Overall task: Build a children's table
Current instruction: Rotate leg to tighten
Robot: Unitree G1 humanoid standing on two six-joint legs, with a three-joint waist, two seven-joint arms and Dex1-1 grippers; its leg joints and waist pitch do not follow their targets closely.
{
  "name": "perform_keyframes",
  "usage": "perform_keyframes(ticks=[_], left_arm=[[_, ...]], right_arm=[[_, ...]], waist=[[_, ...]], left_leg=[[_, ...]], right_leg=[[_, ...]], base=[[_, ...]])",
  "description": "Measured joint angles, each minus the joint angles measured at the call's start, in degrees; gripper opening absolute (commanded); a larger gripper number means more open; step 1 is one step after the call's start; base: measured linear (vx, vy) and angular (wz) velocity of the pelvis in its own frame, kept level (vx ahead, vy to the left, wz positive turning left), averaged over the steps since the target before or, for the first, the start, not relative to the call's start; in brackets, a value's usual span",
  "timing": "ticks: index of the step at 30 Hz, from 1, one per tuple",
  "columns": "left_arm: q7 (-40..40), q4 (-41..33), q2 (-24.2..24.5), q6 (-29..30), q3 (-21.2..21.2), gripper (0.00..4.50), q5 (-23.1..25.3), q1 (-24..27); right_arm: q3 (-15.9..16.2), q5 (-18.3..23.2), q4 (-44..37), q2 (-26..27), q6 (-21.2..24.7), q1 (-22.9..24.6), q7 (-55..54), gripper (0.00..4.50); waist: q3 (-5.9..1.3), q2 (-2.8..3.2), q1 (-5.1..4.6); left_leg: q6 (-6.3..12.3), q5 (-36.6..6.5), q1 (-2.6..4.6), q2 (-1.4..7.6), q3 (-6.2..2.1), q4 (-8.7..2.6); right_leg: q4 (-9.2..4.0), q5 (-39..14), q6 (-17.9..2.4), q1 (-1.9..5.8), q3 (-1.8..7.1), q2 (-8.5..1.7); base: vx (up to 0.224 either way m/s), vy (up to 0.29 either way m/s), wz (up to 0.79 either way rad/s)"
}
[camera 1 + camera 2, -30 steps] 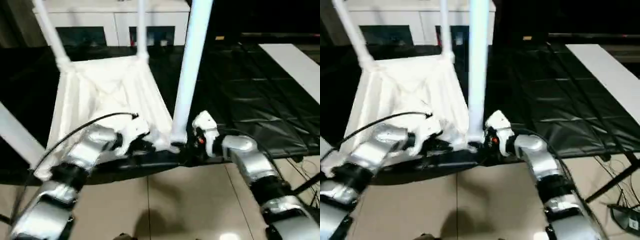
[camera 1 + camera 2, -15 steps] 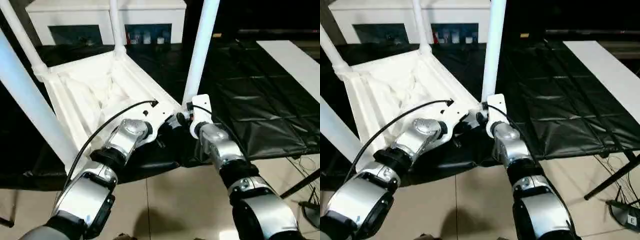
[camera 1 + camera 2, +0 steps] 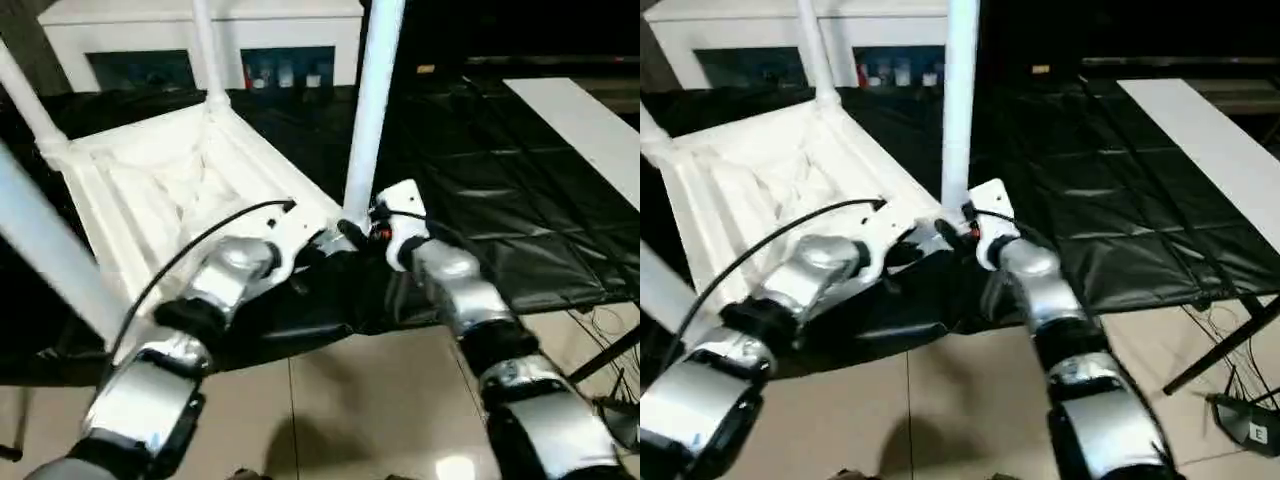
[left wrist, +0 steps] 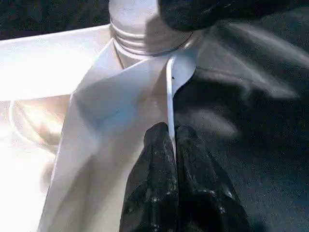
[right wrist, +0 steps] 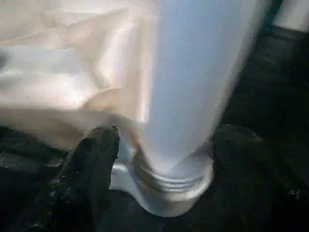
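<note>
The white table top (image 3: 150,190) lies upside down on the black-covered table, ribbed underside up. Three legs stand in its sockets: one far (image 3: 205,50), one at the far left (image 3: 25,95), and one blurred at the near left (image 3: 50,250). A further leg (image 3: 370,110) rises from the near right corner socket (image 4: 145,38). My left gripper (image 4: 173,140) is shut on the thin rim of the top just beside that socket. My right gripper (image 5: 169,150) is shut on the leg's base (image 5: 193,96), one black finger (image 5: 91,164) on each side, above the threaded collar.
A white cabinet (image 3: 120,12) with glass doors stands behind the black-covered table (image 3: 480,180). A white panel (image 3: 590,120) lies at the right. The table's front edge is right under my wrists, tiled floor (image 3: 350,400) below. Cables and a stand (image 3: 1240,420) sit at the lower right.
The whole picture has shifted with the camera. Both grippers stay at the near right corner, left on the rim and right on the leg's base.
</note>
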Motion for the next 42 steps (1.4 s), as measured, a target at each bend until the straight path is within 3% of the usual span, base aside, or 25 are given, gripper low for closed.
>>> perform_keyframes(ticks=[6, 13, 19, 26, 30, 38, 42], left_arm=[[-15.49, -10.06, 7.53, -3.43, -1.54, 0.00, -3.16, 7.27], [-21.68, -16.10, 10.20, -2.77, -2.69, 0.00, -4.44, 10.58], [-23.17, -17.97, 10.54, -2.01, -3.37, 0.00, -4.53, 11.07], [-23.61, -19.02, 10.68, -1.05, -3.37, 0.00, -4.52, 11.38], [-23.61, -19.63, 10.78, -0.52, -3.37, 0.00, -4.49, 11.62], [-23.24, -20.05, 10.75, 0.08, -3.37, 0.00, -4.39, 11.83], [-18.45, -17.66, 8.75, 1.26, -2.79, 0.00, -3.46, 10.66]], right_arm=[[5.43, 0.78, -8.00, -8.00, 0.18, 6.26, 18.55, 3.49], [7.32, 1.44, -11.69, -9.74, 1.50, 6.33, 25.39, 3.49], [8.16, 1.76, -11.73, -10.00, 2.39, 6.33, 27.70, 3.49], [8.20, 0.79, -11.67, -10.39, 2.08, 6.16, 28.16, 2.79], [8.30, 0.61, -11.64, -10.44, 1.78, 6.15, 28.32, 2.61], [8.59, 0.26, -11.20, -10.44, 1.05, 6.11, 27.79, 2.56], [7.50, -0.56, -8.24, -7.85, 2.40, 4.91, 21.03, 2.56]], waist=[[0.00, 0.01, 1.14], [0.00, -0.01, 2.12], [0.00, -0.04, 2.86], [-0.04, -0.14, 2.92], [-0.04, -0.17, 2.90], [-0.06, -0.20, 2.89], [-0.13, -0.32, 2.37]], left_leg=[[-0.25, -0.14, 0.03, 0.02, 0.01, 0.00], [-0.28, -0.15, 0.02, 0.02, 0.25, 0.01], [-0.26, -0.13, 0.01, 0.02, 0.34, 0.01], [-0.22, -0.11, -0.01, 0.02, 0.34, 0.01], [-0.21, -0.11, -0.01, 0.02, 0.36, 0.01], [-0.21, -0.11, 0.00, 0.02, 0.36, 0.01], [-0.23, -0.10, 0.20, 0.02, 0.36, 0.02]], right_leg=[[0.05, 0.00, 0.00, 0.01, -0.01, 0.00], [0.05, 0.06, -0.09, 0.10, 0.11, -0.08], [0.04, 0.05, -0.09, 0.08, 0.15, -0.10], [-0.02, 0.04, -0.07, 0.07, 0.14, -0.10], [-0.02, 0.04, -0.07, 0.07, 0.15, -0.10], [0.00, 0.04, -0.07, 0.08, 0.15, -0.10], [0.06, 0.08, -0.12, 0.19, 0.18, -0.10]], base=[[0.000, 0.000, 0.00], [0.000, 0.000, 0.00], [0.000, 0.000, 0.00], [0.000, 0.000, 0.00], [0.000, 0.000, 0.00], [0.000, 0.000, 0.00], [0.000, 0.000, 0.00]])
